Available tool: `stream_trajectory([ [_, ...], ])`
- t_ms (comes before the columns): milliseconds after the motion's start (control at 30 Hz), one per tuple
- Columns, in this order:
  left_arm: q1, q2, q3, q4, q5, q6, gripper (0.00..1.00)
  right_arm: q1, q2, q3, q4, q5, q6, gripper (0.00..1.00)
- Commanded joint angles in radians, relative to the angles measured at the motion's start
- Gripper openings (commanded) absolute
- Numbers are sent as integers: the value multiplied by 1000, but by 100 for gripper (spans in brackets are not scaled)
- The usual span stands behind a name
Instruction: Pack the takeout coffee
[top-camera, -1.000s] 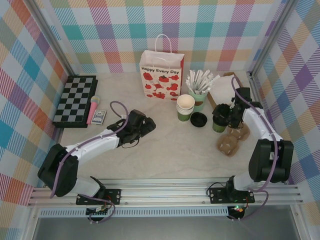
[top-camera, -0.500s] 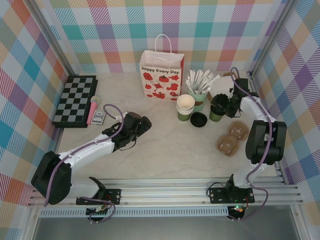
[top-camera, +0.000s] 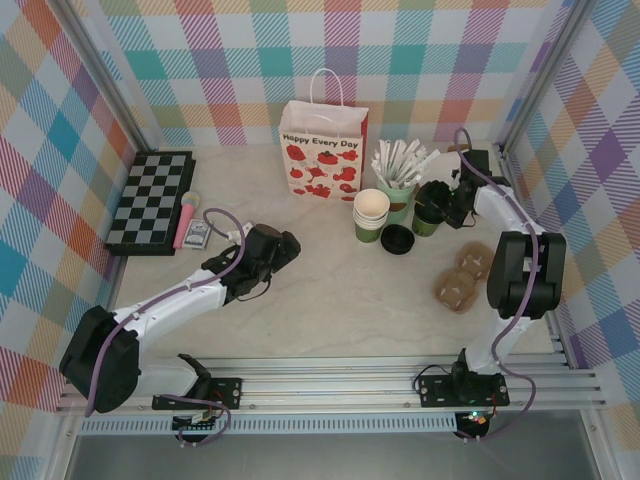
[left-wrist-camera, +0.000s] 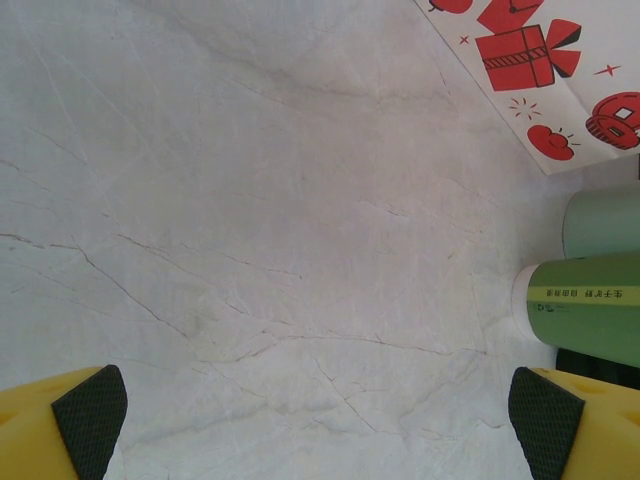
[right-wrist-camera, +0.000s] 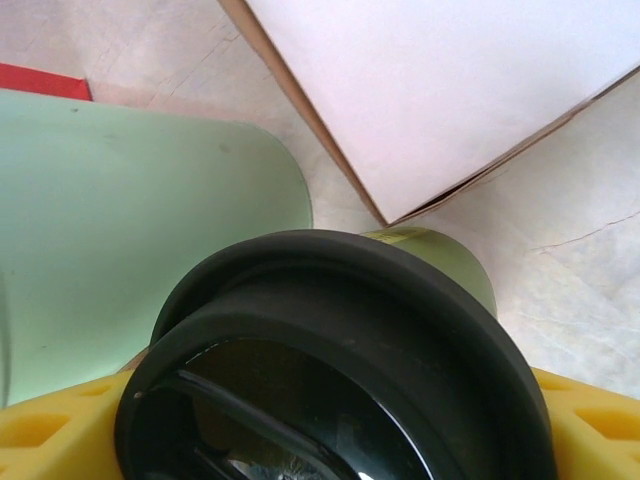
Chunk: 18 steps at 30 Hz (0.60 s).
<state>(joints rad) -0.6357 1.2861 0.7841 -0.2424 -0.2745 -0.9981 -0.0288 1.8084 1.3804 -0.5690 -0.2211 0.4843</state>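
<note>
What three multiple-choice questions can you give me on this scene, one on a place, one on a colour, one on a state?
1. The chessboard lies: A) at the table's left; B) at its right; C) in its middle.
2. The coffee's lid is: A) white; B) black; C) red.
3. The left gripper is: A) shut on the coffee; B) shut on the lid; C) open.
A: it sits at the left edge in the top view. B: the lid looks black close up. C: its jaws stand wide apart over bare table.
</note>
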Motion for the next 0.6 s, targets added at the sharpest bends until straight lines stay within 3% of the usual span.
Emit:
stream_trajectory([
  [0,10,-24,7,-27,-20,18,100,7,17,34,-14,-30,13,82],
  [367,14,-1,28,-51,15,17,100,6,-3,64,-56,-24,5,93],
  [567,14,13,135,-156,13,49,100,7,-42,61,-64,-27,-4,96],
])
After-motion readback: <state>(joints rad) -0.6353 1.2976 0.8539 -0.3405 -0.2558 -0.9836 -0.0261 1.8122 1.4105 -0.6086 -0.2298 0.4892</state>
